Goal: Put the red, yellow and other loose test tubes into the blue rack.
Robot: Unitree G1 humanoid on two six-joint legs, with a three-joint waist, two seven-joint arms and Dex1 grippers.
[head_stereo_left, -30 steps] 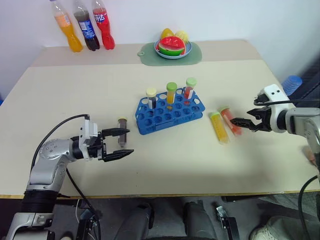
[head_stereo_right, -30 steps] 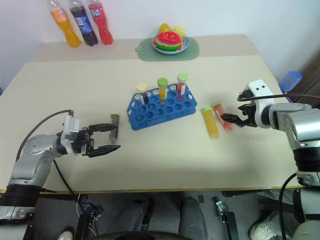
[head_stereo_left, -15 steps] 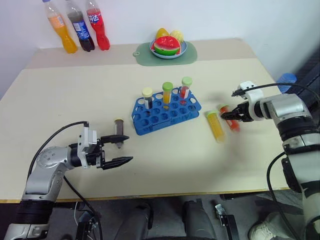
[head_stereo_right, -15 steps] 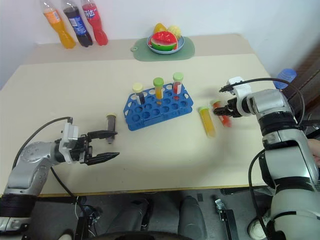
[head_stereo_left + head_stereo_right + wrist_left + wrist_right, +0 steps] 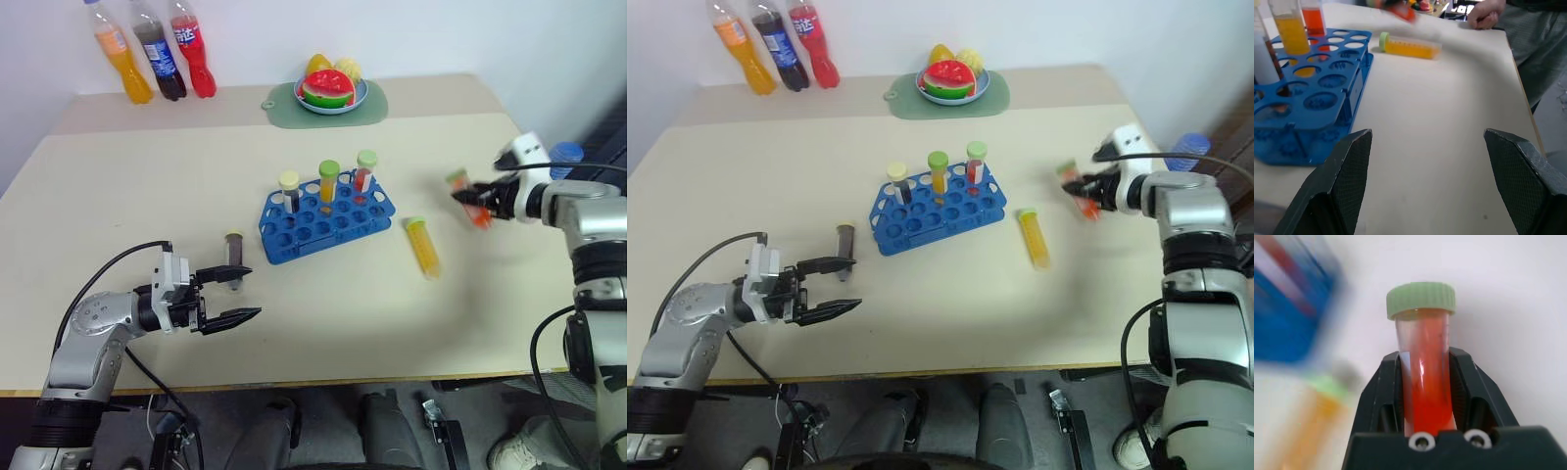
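Note:
My right gripper (image 5: 472, 202) is shut on the red test tube (image 5: 1422, 328), which has a green cap, and holds it in the air right of the blue rack (image 5: 328, 217). The rack holds three capped tubes upright. Between rack and right gripper, the yellow tube (image 5: 425, 245) lies flat on the table. A dark brown tube (image 5: 233, 251) with a cream cap lies flat left of the rack, just beyond my open left gripper (image 5: 253, 291), whose fingers (image 5: 1347, 186) are spread wide and empty.
Three soda bottles (image 5: 157, 59) stand at the back left. A fruit plate (image 5: 333, 93) on a green mat sits at the back centre. A person's hand (image 5: 1488, 12) rests beyond the table's right edge.
My right gripper closed on the red tube and lifted it off the table, up and away from the yellow tube. The left arm has stayed put.

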